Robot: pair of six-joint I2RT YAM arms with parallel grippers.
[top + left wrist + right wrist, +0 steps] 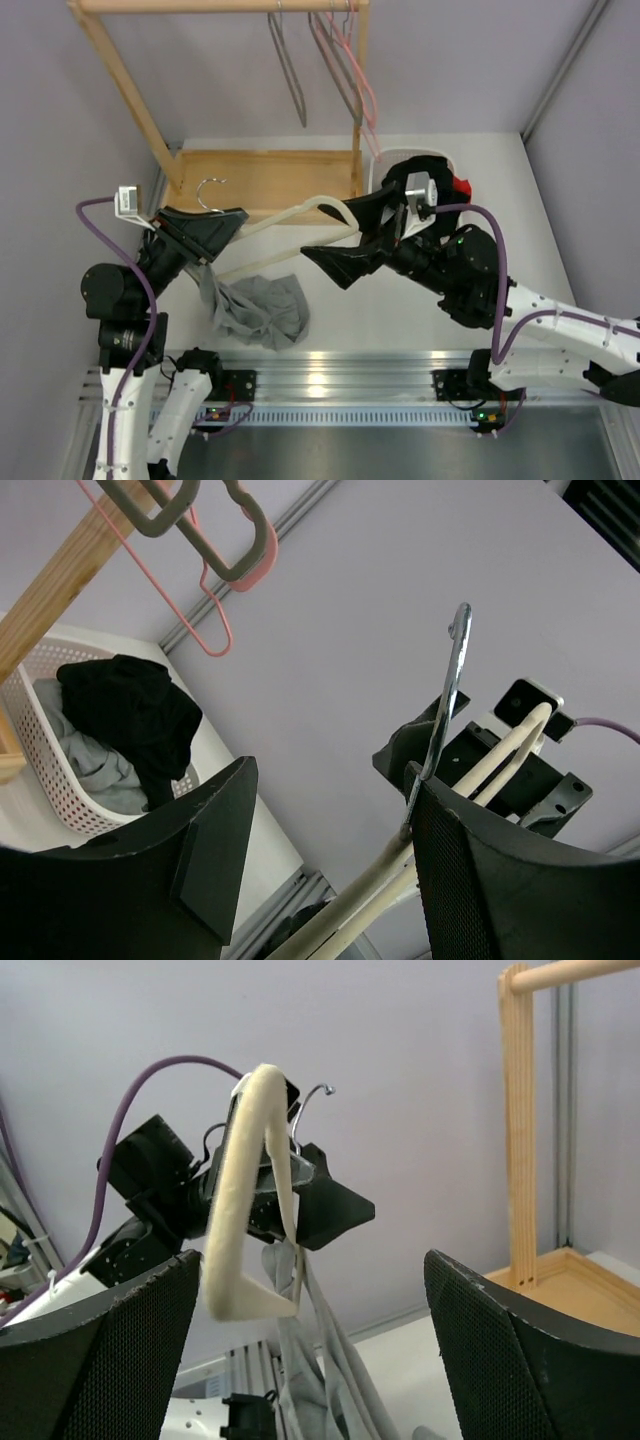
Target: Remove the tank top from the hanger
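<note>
Top external view: my left gripper point(212, 236) pinches the cream hanger point(290, 212) at its neck, just under the hook, and holds it aloft, roughly level above the desk point(400, 320). My right gripper point(332, 232) is spread wide and empty. The hanger's far end sits near its open jaws, but I cannot tell whether they touch. Grey tank top point(262, 312): mostly heaped on the desk beneath the hanger, with one bunched length rising to the hanger close by my left gripper. The right wrist view shows straps draped there, so it is not yet free. Risks: closing the right gripper here would likely catch the hanger arm rather than cloth. Tugging the heap sideways could snag a strap on the hanger's shoulder and twist or lever the hanger out of my left pinch. Cloth may also be trapped inside that pinch; I cannot tell.
</note>
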